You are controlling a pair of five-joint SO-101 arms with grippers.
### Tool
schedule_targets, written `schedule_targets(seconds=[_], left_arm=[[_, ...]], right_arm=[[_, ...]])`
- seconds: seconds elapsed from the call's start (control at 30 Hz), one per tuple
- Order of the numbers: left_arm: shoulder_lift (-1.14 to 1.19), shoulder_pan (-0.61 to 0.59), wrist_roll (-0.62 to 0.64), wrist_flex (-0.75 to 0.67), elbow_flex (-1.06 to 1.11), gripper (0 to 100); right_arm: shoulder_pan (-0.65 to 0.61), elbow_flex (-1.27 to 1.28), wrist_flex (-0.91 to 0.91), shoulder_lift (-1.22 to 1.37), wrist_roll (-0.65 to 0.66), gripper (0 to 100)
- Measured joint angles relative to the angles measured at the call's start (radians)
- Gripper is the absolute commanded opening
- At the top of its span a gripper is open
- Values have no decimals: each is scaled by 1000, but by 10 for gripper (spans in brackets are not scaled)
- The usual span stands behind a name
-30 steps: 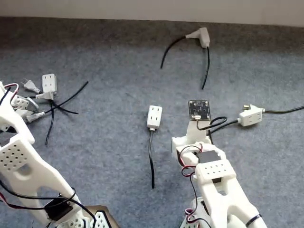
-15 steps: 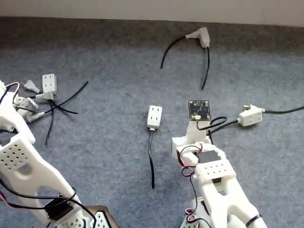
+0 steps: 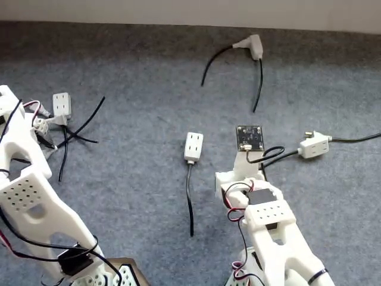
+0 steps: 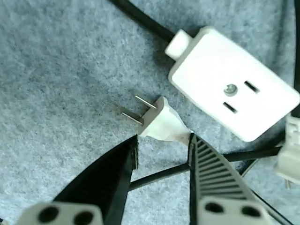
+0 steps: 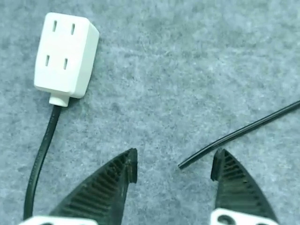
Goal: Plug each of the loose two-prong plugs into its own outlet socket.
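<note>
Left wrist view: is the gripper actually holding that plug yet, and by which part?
Cannot be told. The left gripper sits at the cord end of the plug, prongs pointing away, but a closed grip isn't visible.

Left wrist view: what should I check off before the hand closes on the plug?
1. Left hand open: ok.
2. Plug tail between the fingers: ok.
3. Prongs clear of the fingers: ok.
4. Socket slots facing up, uncovered: ok.
5. Prongs aimed at Socket: not ok, they point away from it.
6. Black cord out of the pinch: cannot tell; it crosses between the fingers.
</note>
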Motion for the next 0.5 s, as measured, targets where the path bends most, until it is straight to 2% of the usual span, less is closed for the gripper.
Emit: schedule_targets(seconds=[0.4, 0.5], left_arm=[[-3, -15, 0, -37, 28, 171], [12, -55, -52, -52, 28, 171]], right_arm=[[0, 0, 0, 0, 0, 259], [0, 0, 0, 0, 0, 259]])
